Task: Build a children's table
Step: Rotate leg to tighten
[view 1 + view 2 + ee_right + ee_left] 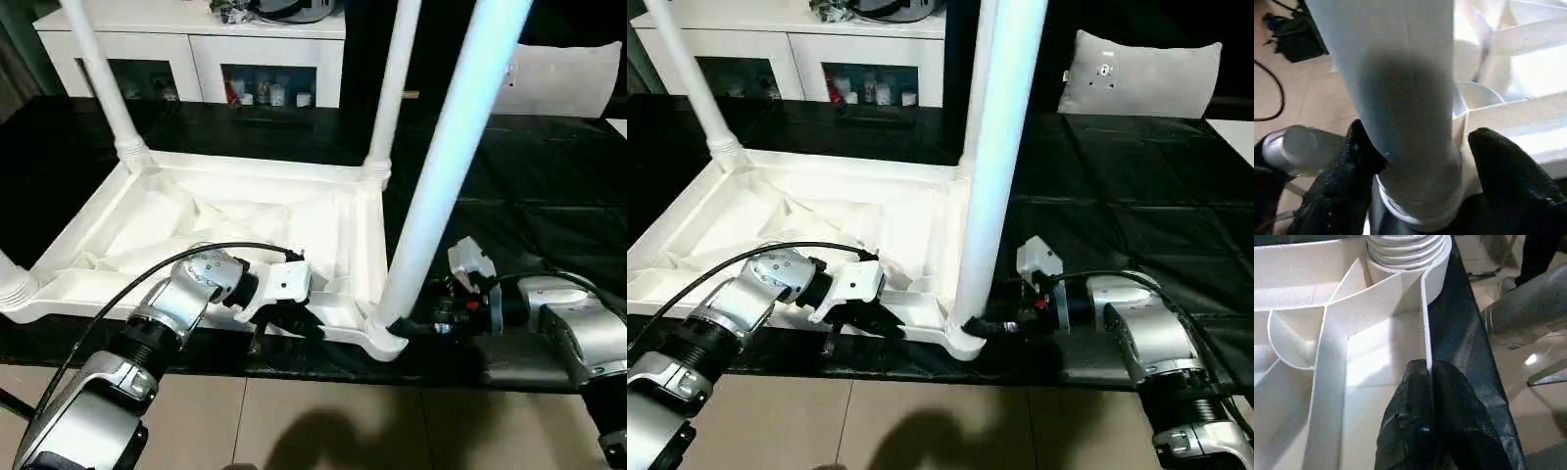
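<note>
We see the tabletop [235, 220] upside down on the dark mat [1136, 215], legs standing in its corner sockets; our left gripper [1430, 396] reaches in low, slanting down, pinched tight on the near rim; the right gripper [1422, 166] (forearm lying flat) straddles the near-right leg [441, 176] at its base, fingers [1508, 166] spread beside it.

White cabinet [265, 44] (glass doors), pillow [1136, 73]

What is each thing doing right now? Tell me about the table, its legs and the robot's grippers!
tabletop: upside down, ribs showing.
near-right leg: standing in its corner socket.
left gripper: shut on the tabletop's rim.
right gripper: fingers either side of the near-right leg's base.
</note>
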{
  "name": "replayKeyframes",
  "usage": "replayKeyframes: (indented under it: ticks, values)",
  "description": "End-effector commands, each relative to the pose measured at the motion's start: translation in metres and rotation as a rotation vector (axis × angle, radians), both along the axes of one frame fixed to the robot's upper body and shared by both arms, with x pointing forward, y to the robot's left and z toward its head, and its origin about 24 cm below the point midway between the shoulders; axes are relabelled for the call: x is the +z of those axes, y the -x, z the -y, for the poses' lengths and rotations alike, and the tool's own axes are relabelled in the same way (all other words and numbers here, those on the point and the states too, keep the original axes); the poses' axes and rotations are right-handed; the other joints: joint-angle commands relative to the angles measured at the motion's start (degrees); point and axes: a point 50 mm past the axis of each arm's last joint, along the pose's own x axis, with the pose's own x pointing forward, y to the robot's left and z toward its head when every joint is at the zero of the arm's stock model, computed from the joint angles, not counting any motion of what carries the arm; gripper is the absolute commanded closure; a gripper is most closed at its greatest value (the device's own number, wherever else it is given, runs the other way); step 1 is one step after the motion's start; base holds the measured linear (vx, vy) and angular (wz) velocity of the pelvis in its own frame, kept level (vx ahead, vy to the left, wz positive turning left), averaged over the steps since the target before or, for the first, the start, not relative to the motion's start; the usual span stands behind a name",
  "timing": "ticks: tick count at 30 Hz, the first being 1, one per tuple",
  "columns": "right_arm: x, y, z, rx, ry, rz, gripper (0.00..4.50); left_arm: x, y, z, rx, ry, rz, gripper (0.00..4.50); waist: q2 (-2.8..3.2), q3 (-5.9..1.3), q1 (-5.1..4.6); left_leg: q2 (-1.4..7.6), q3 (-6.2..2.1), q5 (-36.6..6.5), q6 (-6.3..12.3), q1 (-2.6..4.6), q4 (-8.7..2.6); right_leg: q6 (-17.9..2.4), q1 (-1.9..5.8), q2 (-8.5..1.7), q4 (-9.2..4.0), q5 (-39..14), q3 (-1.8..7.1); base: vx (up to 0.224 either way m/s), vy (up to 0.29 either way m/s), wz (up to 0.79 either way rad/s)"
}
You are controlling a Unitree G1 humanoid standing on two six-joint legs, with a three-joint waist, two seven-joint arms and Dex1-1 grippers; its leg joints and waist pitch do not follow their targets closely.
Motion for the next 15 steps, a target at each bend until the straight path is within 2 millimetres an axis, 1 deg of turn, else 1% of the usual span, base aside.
replayKeyframes:
  ticks: [1, 2, 3, 4, 6, 11, 15]
  values:
    - [0.003, 0.0, -0.002, 0.03, -0.008, 0.015, 1.69, -0.001, 0.004, 0.007, -0.087, -0.039, -0.008, 4.5, -0.88, -3.75, -0.14, 1.73, 0.03, -4.0, 5.34, -0.81, -3.36, -8.5, 3.88, -3.81, -3.73, -14.2, 3.46, 0.0, 0.0, 0.0]
    - [0.003, 0.0, -0.003, 0.034, -0.01, 0.013, 1.91, -0.001, 0.004, 0.007, -0.09, -0.04, -0.009, 4.5, -0.89, -3.75, -0.1, 1.72, 0.03, -4.0, 5.31, -0.83, -3.34, -8.5, 3.9, -3.81, -3.72, -14.2, 3.45, 0.0, 0.0, 0.0]
    - [0.003, 0.0, -0.003, 0.04, -0.014, 0.008, 1.91, -0.002, 0.004, 0.007, -0.094, -0.04, -0.009, 4.5, -0.89, -3.75, -0.04, 1.7, 0.04, -4.1, 5.19, -0.81, -3.34, -8.4, 3.9, -3.79, -3.77, -14.5, 3.44, 0.0, 0.0, 0.0]
    - [0.003, 0.0, -0.003, 0.04, -0.014, 0.008, 2.08, -0.002, 0.004, 0.007, -0.094, -0.04, -0.009, 4.5, -0.93, -3.76, -0.01, 1.68, 0.04, -4.0, 5.16, -0.83, -3.33, -8.3, 3.92, -3.78, -3.73, -14.4, 3.46, 0.0, 0.0, 0.0]
    - [0.002, 0.001, -0.004, 0.047, -0.022, -0.004, 2.15, -0.002, 0.004, 0.007, -0.096, -0.039, -0.011, 4.5, -0.86, -3.74, 0.02, 1.64, 0.03, -4.0, 5.11, -0.84, -3.34, -8.1, 3.91, -3.75, -3.78, -14.5, 3.44, 0.0, 0.0, 0.0]
    - [0.0, 0.007, -0.004, 0.058, -0.048, -0.038, 2.4, -0.004, 0.006, 0.007, -0.093, -0.033, -0.025, 4.5, -0.96, -3.78, 0.03, 1.67, 0.03, -3.9, 5.09, -0.79, -3.33, -7.8, 3.93, -3.72, -3.78, -14.7, 3.43, 0.0, 0.0, 0.0]
    - [-0.001, 0.012, -0.004, 0.052, -0.091, -0.066, 2.46, -0.007, 0.008, 0.007, -0.086, -0.028, -0.04, 4.5, -0.95, -3.83, 0.3, 1.74, 0.0, -3.4, 5.43, -0.83, -3.31, -8.0, 3.93, -3.74, -3.65, -13.8, 3.47, 0.0, 0.0, 0.0]
